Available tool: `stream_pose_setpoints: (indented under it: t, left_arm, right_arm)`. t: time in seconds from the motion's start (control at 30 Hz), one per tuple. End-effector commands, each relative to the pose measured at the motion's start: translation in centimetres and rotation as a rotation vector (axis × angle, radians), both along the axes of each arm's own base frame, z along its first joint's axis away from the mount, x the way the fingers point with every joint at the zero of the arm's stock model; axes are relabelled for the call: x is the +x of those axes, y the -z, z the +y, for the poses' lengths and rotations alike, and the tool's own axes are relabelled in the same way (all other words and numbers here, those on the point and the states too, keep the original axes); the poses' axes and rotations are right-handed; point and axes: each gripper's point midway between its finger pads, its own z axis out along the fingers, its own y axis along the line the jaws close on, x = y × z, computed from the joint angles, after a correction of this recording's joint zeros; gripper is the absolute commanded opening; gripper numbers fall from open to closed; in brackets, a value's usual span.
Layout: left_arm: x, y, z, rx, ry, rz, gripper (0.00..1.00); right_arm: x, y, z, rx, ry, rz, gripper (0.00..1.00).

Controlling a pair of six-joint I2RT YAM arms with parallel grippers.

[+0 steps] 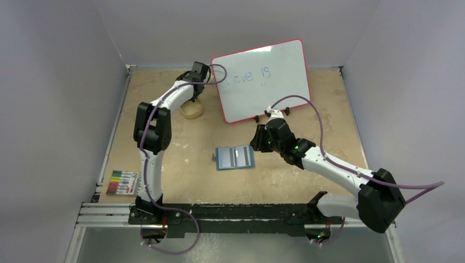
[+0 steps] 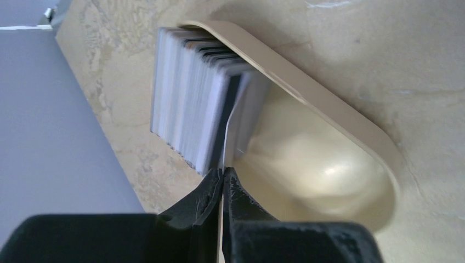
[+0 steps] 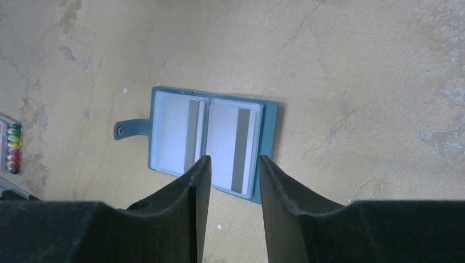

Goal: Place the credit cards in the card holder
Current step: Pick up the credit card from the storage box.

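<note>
Pinching one of the credit cards (image 2: 186, 109) in far-left tray (image 2: 329, 109): left gripper (image 2: 223, 172). Right gripper (image 3: 233, 160): fingers spread, above open card holder (image 3: 267, 142).

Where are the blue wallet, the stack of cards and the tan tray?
card holder (image 3: 265, 148): right wrist view, teal right border.
credit cards (image 2: 186, 98): left wrist view, stack's upright edges.
tan tray (image 2: 329, 109): left wrist view, rim.

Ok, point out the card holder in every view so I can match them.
Top external: card holder lying open mid-table.
Left wrist: not in it; only credit cards in the tan tray.
Right wrist: card holder open at centre, just past the fingers.
Shared landmark: marker pack, on the snap-tab side in top and right wrist.
</note>
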Motion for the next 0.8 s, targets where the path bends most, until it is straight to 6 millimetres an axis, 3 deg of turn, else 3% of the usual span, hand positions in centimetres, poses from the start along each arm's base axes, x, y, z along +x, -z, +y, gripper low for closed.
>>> stream_pose_setpoints:
  t: [0.0,0.23,0.4,0.77]
  left_arm:
    - [-0.5,-4.8,-2.0,-0.129,-0.004,-0.057,0.0]
    - [-3.0,-4.4,-1.2,-0.135,-0.088,0.017,0.0]
    - [-3.5,-5.1,-0.6,-0.18,-0.188,0.009,0.0]
    - [-4.3,-8.9,-1.0,-0.385,-0.36,-0.1,0.0]
  right_arm:
    - [0.7,-2.7,0.8,0.059,0.004,-0.056,0.4]
    - [0.7,-4.3,0.9,0.1,0.004,-0.086,0.4]
    - [0.7,-5.2,1.0,0.125,0.005,-0.106,0.4]
    - [0.7,-6.5,2.3,0.167,-0.053,-0.128,0.4]
